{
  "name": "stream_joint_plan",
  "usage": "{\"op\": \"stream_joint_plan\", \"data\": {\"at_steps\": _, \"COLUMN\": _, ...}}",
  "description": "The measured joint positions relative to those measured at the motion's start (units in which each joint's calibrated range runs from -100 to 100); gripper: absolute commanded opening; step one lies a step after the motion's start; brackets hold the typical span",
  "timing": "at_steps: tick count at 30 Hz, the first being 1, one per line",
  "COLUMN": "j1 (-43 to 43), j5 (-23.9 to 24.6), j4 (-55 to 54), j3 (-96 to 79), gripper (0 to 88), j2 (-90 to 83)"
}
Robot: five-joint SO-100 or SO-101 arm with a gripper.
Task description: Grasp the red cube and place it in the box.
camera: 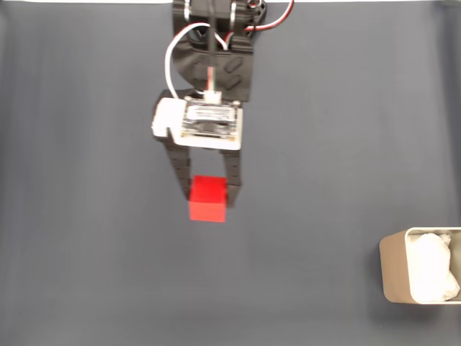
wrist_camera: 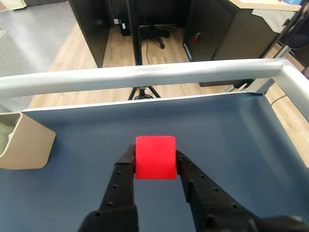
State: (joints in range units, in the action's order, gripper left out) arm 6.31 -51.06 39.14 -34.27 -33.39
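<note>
Clamped between the two black fingers of the gripper (camera: 207, 196), the red cube (camera: 207, 199), one finger pressed to each side face, seen from above in the fixed view near the middle of the dark blue-grey table (camera: 86, 238). In the wrist view, same grip: gripper (wrist_camera: 154, 162) narrowed onto the red cube (wrist_camera: 155, 157), jaws touching its left and right faces, top of the cube standing proud of the fingertips. Well apart from the cube, at the lower right edge of the fixed view, the box (camera: 393, 268), beige walls, pale rim, white wrinkled padding inside. At the left edge of the wrist view, the box (wrist_camera: 29, 147), upright on the table (wrist_camera: 231, 135), partly cut off.
</note>
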Motion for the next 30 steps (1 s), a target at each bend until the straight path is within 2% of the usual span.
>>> {"op": "stream_joint_plan", "data": {"at_steps": 16, "j1": -9.8, "j5": -0.3, "j4": 0.0, "j3": 3.1, "gripper": 9.5, "j2": -0.3}}
{"op": "stream_joint_plan", "data": {"at_steps": 30, "j1": -15.9, "j5": -0.3, "j4": 0.0, "j3": 13.2, "gripper": 9.4, "j2": 9.2}}
